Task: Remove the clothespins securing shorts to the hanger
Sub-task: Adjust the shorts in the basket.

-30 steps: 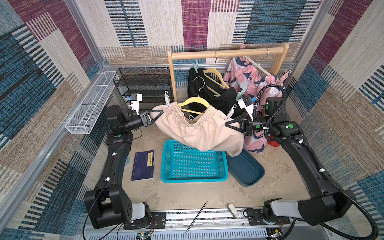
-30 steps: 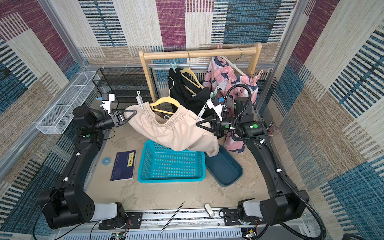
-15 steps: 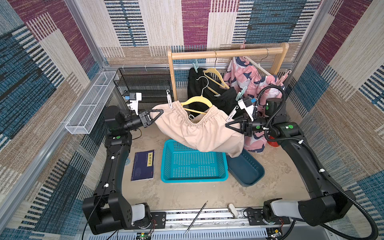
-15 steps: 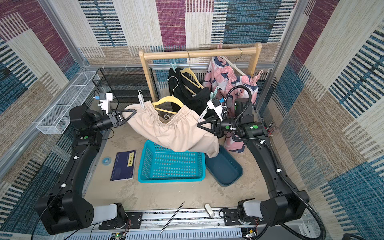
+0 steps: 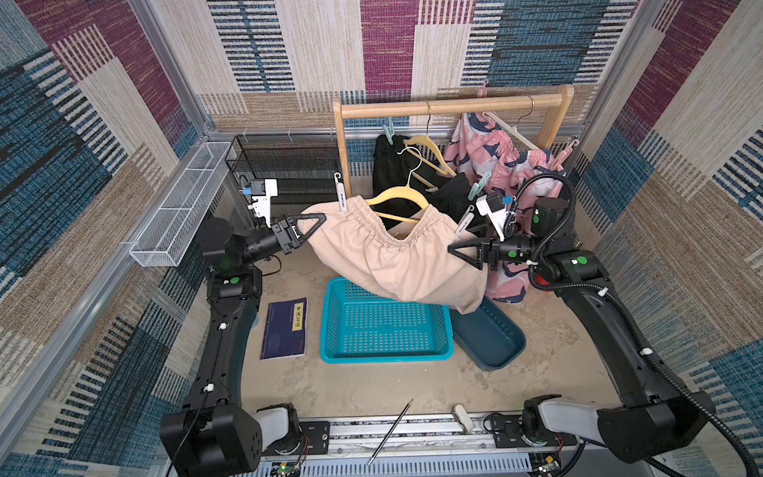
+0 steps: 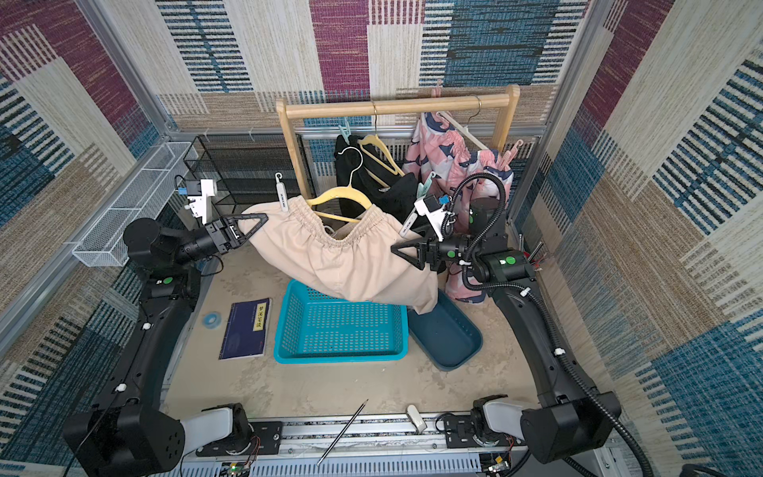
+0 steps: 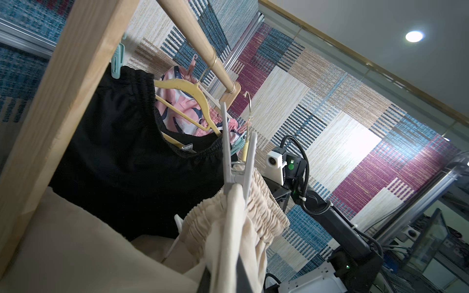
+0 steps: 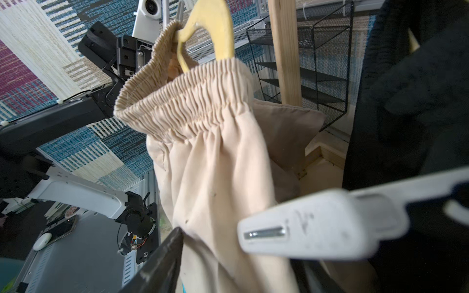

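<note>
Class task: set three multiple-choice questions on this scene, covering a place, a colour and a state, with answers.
1. Where is the book? A lying beside the basket; B inside it; C on a rail.
2. What colour is the hanger in the beige shorts? A red; B yellow; C green.
3. The left tool is: A open; B shut on the book; C shut on the beige shorts.
Answers: 1 A, it lies flat by the basket; 2 B, yellow arms show above the waistband; 3 C, it pinches the cloth.

Beige shorts [image 5: 392, 260], black shorts [image 5: 386, 169], pink shorts [image 5: 491, 153] w/ navy-white print; hanger [image 5: 398, 194] was yellow, basket [image 5: 326, 322] teal.
</note>
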Tool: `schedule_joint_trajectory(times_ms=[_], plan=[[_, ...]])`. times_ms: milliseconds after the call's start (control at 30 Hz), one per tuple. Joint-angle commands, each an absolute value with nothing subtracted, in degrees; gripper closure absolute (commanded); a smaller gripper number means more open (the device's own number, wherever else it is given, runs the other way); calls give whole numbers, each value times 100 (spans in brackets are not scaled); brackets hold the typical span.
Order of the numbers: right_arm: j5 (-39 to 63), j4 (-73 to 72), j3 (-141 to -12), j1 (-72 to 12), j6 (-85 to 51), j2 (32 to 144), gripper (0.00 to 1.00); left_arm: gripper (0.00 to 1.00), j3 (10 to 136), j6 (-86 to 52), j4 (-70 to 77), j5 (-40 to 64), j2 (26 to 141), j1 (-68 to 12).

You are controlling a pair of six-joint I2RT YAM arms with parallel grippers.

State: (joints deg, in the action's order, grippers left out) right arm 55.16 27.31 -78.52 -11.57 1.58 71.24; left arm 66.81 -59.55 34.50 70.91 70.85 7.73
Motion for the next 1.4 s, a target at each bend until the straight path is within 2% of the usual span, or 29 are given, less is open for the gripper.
schedule_joint_trajectory(times_ms=[0,333,600,1000,1233,1367], plan=[[4918,2474,-7738,-1169,-24,6949,34,100,6687,-6714,4554,6869,7076,791],[3028,2652,-7619,-1169,-266,6655,24,100,6961,-6073,3568,6481,6727,791],[1685,2668,-7665,-1169,-441,6803,23,100,7211,-6246,3231,6024,6444,781],[931,2364,-7519,-1165,-592,6811,22,100,7591,-6633,3226,5616,6115,755],[41,3012,-7974,-1162,-789,7033,22,100,7907,-6963,3230,5415,6008,753],[-140,3148,-8196,-1136,-883,7023,22,100,7975,-7155,3227,5299,5915,747]])
